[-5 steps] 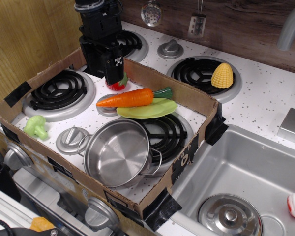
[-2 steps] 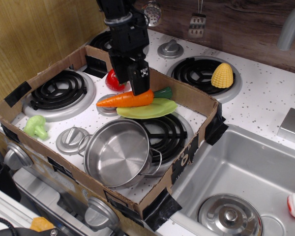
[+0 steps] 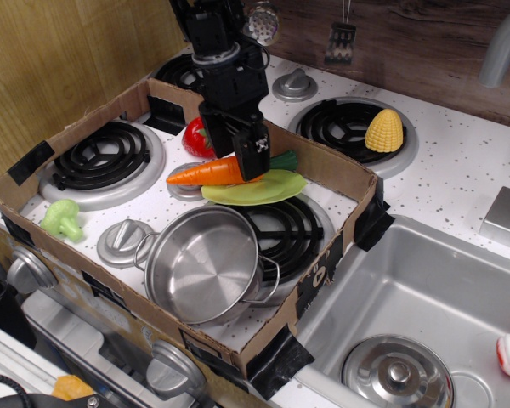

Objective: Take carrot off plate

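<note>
The orange carrot (image 3: 206, 172) with its green stem (image 3: 282, 160) lies across the light yellow-green plate (image 3: 272, 189) in the middle of the cardboard tray. My black gripper (image 3: 240, 157) has come down from above onto the carrot's thick end. One finger (image 3: 256, 153) stands in front of the carrot and hides part of it, the other behind. The jaws look open, astride the carrot. The carrot still rests on the plate.
A red strawberry (image 3: 195, 138) sits just behind the gripper. A steel pot (image 3: 202, 263) stands in front of the plate, with a grey stove knob and broccoli (image 3: 61, 218) to its left. The cardboard wall (image 3: 327, 166) rises behind the plate. Corn (image 3: 384, 130) lies outside on the back right burner. The sink (image 3: 425, 289) is at right.
My gripper has moved right and down from above the strawberry to the carrot's thick end. The carrot and plate have not moved.
</note>
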Robot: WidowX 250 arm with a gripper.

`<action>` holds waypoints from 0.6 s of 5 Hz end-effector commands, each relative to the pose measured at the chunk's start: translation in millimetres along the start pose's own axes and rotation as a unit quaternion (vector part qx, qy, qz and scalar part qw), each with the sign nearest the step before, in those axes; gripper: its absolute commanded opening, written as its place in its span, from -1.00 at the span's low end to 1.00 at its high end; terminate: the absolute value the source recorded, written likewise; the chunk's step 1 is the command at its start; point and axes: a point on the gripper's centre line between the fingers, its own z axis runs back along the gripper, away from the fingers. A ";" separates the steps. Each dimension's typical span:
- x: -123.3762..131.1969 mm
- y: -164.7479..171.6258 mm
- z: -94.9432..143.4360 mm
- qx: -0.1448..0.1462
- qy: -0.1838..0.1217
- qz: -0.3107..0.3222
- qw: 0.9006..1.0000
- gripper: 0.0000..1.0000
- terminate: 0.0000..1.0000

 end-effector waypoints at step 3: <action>3.2 -3.2 4.0 -0.008 -0.011 0.019 1.000 -1.00 -1.00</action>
